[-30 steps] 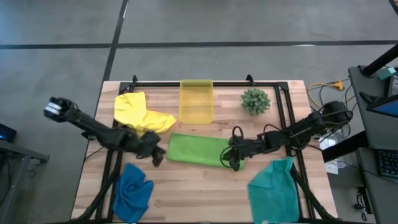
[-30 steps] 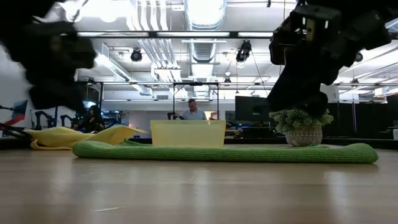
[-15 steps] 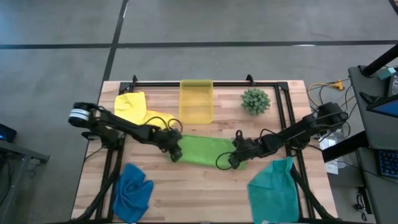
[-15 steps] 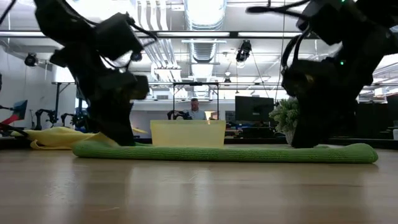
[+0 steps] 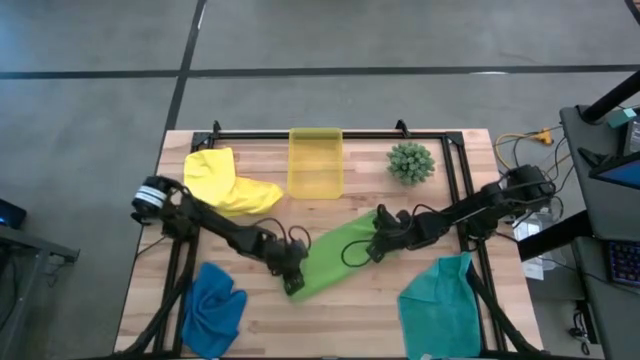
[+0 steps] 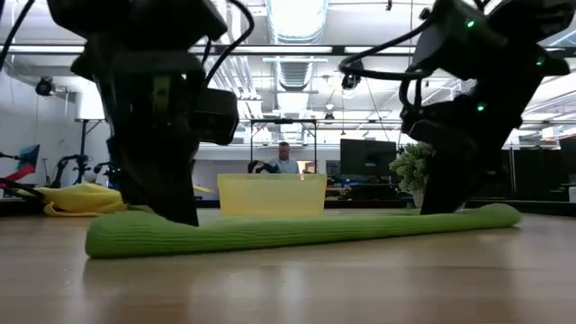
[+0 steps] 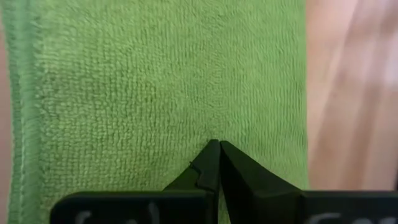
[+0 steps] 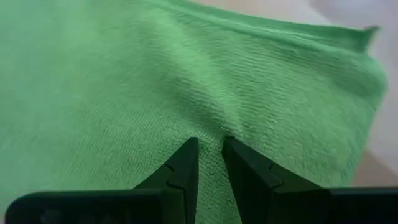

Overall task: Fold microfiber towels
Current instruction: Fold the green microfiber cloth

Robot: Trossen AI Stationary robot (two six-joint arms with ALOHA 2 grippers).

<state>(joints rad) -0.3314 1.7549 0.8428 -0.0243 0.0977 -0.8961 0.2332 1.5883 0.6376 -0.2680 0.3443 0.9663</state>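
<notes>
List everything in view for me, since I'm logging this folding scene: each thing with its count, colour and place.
lime green towel: one, folded strip lying diagonally at the table's middle.
yellow towel: one, crumpled, far left of the table.
royal blue towel: one, crumpled, near left corner.
teal towel: one, near right corner.
plastic bin: one, translucent yellow, far middle.
plant: one, green and spiky, far right.
table: one, light wood.
person: one, far off in the room behind.
left gripper: jaws shut, pressing the lime green towel's near-left end.
right gripper: jaws slightly apart, pressing the lime green towel's far-right end.
</notes>
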